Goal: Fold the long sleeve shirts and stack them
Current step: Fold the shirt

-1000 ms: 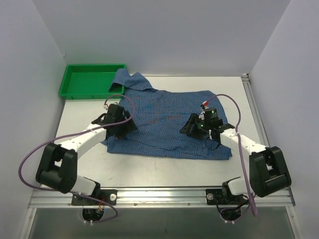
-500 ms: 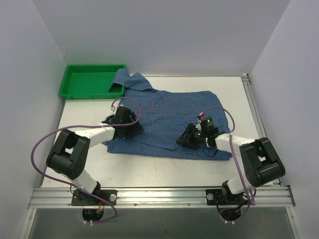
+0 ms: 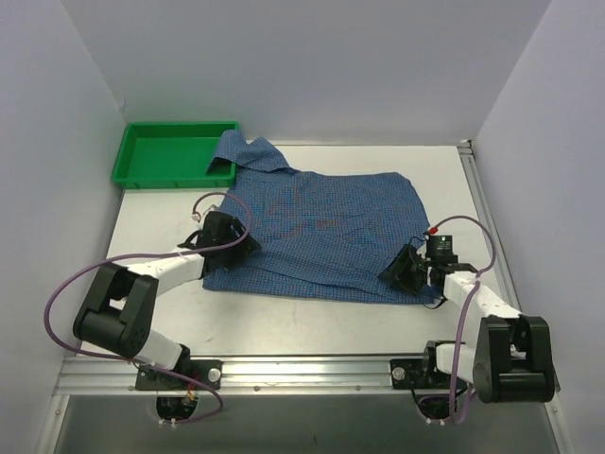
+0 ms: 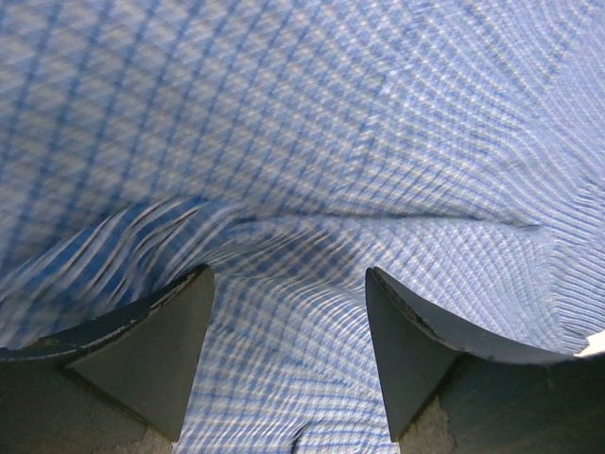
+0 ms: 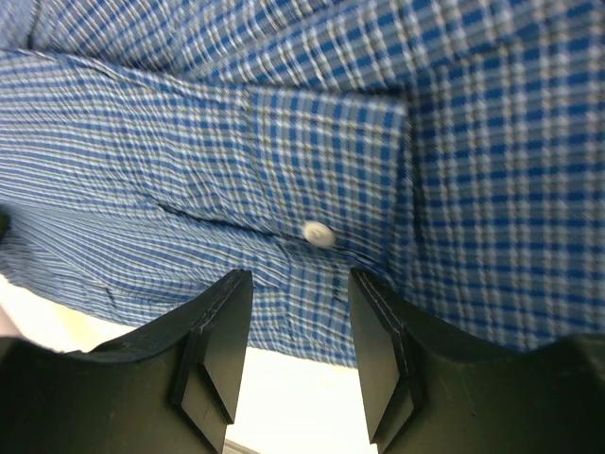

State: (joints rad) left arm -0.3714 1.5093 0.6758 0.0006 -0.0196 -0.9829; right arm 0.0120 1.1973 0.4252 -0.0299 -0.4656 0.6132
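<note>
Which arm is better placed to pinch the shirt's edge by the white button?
The right arm, likely. Its open jaws straddle the shirt's near edge just below the button; the left arm's jaws hover over plain cloth across the shirt.

the overhead view is bright, evenly lit by soft white light from above. the table (image 3: 312, 322) carries only faint, short shadows beside the arms and under the near hem of the shirt (image 3: 321, 218). in the left wrist view the checked cloth smears into wavy streaks at lower left, and the left gripper (image 4: 288, 279) is dark and shaded. the right wrist view is sharper: a white button (image 5: 319, 234) reads clearly, the right gripper (image 5: 299, 276) is slightly soft, and the table below it is washed out.
</note>
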